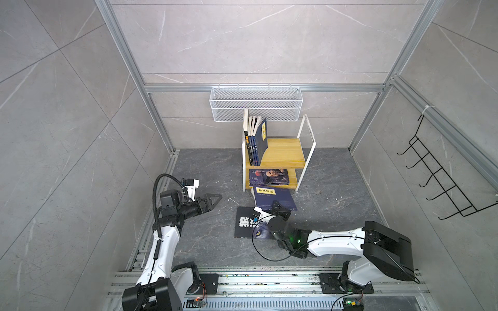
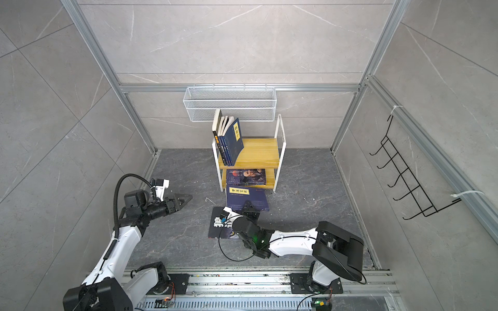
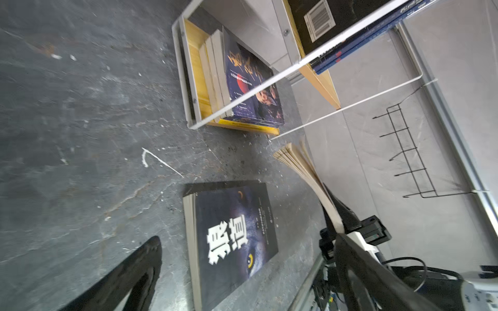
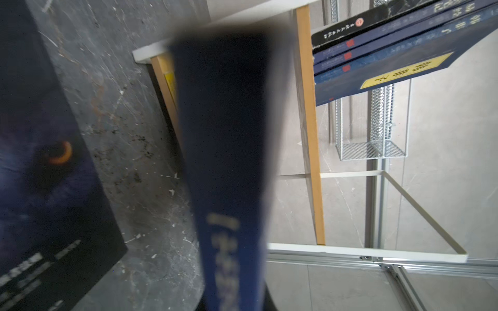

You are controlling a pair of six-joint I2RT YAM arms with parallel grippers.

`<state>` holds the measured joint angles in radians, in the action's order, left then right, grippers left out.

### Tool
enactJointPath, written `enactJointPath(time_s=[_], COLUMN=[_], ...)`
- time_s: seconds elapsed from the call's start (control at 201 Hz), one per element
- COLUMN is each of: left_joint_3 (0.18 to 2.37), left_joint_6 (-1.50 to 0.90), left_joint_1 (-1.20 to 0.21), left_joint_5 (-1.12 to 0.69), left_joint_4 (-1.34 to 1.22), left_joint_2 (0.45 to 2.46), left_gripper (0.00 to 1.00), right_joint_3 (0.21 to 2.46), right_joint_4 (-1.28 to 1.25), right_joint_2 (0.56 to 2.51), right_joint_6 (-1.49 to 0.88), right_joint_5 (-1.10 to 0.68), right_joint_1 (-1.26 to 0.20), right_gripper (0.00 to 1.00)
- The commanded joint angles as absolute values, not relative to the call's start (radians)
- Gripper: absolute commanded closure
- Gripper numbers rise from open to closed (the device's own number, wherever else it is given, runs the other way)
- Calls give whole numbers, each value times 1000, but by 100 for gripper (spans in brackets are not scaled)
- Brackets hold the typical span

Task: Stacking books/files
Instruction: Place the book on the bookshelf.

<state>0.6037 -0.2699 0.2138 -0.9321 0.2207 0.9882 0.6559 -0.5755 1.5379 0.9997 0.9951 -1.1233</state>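
Observation:
A navy book with a yellow title label (image 1: 272,198) is lifted at a tilt off the floor in front of the shelf. My right gripper (image 1: 280,208) is shut on its near edge. The right wrist view shows its blurred spine (image 4: 229,161), and the left wrist view its fanned pages (image 3: 304,167). A black book with a wolf's eye (image 1: 244,224) lies flat on the floor, partly under the right wrist. My left gripper (image 1: 215,199) hangs open and empty, left of both books. Several books (image 1: 256,140) stand leaning on the upper board. A portrait-cover stack (image 1: 268,176) lies on the lower board.
The white-framed wooden shelf (image 1: 285,153) stands at the back centre, the right part of its upper board bare. A white wire basket (image 1: 256,103) hangs on the back wall above it. A black hook rack (image 1: 436,183) is on the right wall. The arms' rail (image 1: 269,280) runs along the front.

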Motion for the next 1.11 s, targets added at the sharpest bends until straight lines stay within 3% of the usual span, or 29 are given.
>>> enactJointPath(time_s=[0.0, 0.483, 1.1], left_joint_3=[668, 707, 714], left_joint_6=[-92, -8, -3], left_joint_1=[233, 241, 238], left_joint_5=[-853, -751, -729], left_joint_4=[326, 389, 395], left_joint_2=[960, 960, 984], left_gripper=[0, 0, 0], right_joint_3=[683, 838, 979], right_joint_4=[-731, -901, -903], right_joint_2=[1534, 1757, 1930], right_joint_6=[1129, 1398, 1410], right_joint_5=[1012, 896, 780], right_joint_1=[-1090, -968, -855], right_gripper=[100, 100, 100])
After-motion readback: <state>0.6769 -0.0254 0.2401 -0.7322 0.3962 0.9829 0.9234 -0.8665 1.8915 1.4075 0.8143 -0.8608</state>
